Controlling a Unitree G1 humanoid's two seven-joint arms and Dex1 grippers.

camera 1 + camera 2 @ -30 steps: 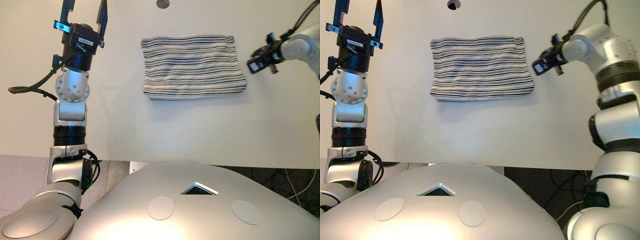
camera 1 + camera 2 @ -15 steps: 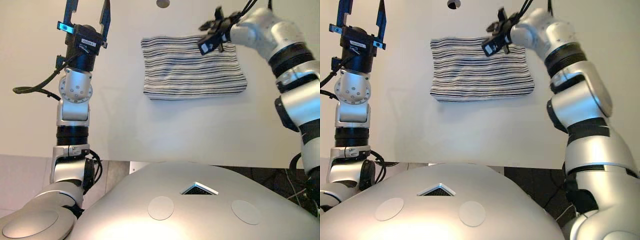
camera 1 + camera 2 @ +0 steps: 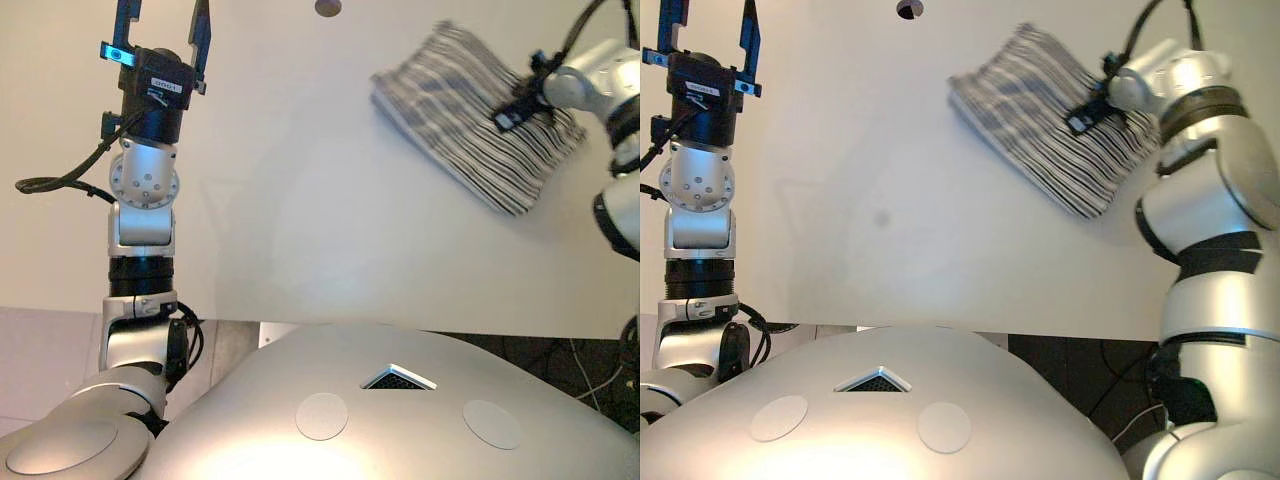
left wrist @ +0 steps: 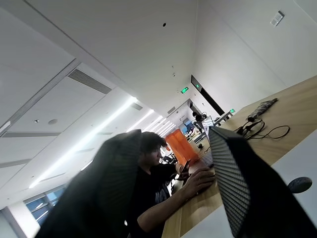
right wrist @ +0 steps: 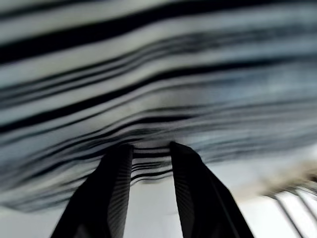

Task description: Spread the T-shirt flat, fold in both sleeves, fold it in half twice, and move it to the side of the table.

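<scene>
While the folded, striped T-shirt lay askew at the far right of the white table, with one corner turned toward the table's far edge, the right gripper was set down on its right-hand part, touching the cloth. Whether that gripper was spread or was pinching a fold could not be told; from the right wrist, the stripes were seen close up and blurred. The left gripper was held upright over the far left of the table, well apart from the shirt, with its two dark fingers spread wide and nothing between them. A white label was seen on the black body of that gripper, but its print was too small to be made out. A dark round mark was seen at the table's far edge, between the two grippers. A green lit sign was noted in the room behind, in the left wrist view, and its lettering could not be read.
</scene>
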